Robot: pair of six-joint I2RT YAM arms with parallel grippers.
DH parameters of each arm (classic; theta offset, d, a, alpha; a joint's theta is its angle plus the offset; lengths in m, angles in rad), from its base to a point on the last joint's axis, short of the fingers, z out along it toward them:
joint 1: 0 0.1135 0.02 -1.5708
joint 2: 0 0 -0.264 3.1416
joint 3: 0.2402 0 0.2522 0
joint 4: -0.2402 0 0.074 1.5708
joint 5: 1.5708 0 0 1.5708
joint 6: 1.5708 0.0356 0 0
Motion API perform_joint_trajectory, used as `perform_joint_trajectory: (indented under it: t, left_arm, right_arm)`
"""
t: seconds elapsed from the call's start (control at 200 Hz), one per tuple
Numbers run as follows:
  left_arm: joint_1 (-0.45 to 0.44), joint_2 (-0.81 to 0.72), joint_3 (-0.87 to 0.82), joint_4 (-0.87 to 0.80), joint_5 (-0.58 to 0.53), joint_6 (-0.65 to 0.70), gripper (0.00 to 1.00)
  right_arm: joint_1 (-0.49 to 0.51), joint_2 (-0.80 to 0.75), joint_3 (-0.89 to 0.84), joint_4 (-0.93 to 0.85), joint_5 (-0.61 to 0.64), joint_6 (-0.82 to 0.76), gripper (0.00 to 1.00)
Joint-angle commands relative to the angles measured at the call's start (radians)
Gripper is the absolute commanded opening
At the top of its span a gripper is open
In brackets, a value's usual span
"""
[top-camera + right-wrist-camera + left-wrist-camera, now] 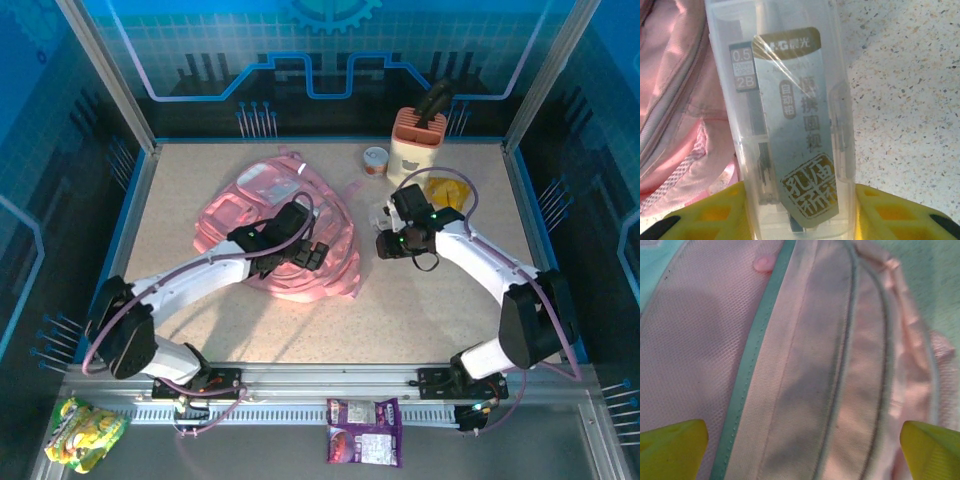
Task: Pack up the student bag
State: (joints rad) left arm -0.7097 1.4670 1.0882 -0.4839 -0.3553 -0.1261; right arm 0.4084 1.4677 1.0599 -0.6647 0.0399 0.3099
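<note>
Bag: I see the student bag (232,215) lying flat on the table (420,320), left of centre.
Left gripper (802,440): spread wide, close over the bag's pink fabric and pale piping; I cannot tell if it touches.
Right gripper (800,212): pinching a clear plastic case (790,100) with a printed card inside, over the table just beside the bag's right edge.

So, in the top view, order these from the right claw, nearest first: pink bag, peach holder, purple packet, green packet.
1. pink bag, just left of the right claw.
2. peach holder, behind, far edge.
3. purple packet, near rail.
4. green packet, near left corner.
</note>
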Motion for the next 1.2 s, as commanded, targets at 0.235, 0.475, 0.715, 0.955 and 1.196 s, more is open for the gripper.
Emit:
perform_joint_trajectory:
  t: [0.235,0.475,0.715,0.955,1.196]
  left_arm:
    - [0.008,0.068,0.082,-0.073,-0.174,0.050,0.73]
    - [0.067,0.024,0.091,-0.056,-0.125,0.045,0.50]
    - [0.083,0.002,0.107,-0.032,-0.081,0.029,0.18]
    - [0.080,-0.034,0.171,0.028,0.063,-0.175,0.00]
    - [0.068,-0.014,0.203,0.080,0.157,-0.315,0.00]
  right_arm:
    - [0.061,-0.057,0.033,-0.071,-0.054,0.003,0.45]
    - [0.119,-0.050,0.074,-0.095,-0.109,-0.003,0.45]
    - [0.193,0.003,0.152,-0.106,-0.200,0.001,0.46]
    - [0.207,0.137,0.273,-0.123,-0.239,0.034,0.48]
    - [0.186,0.286,0.438,-0.147,-0.196,0.042,0.51]
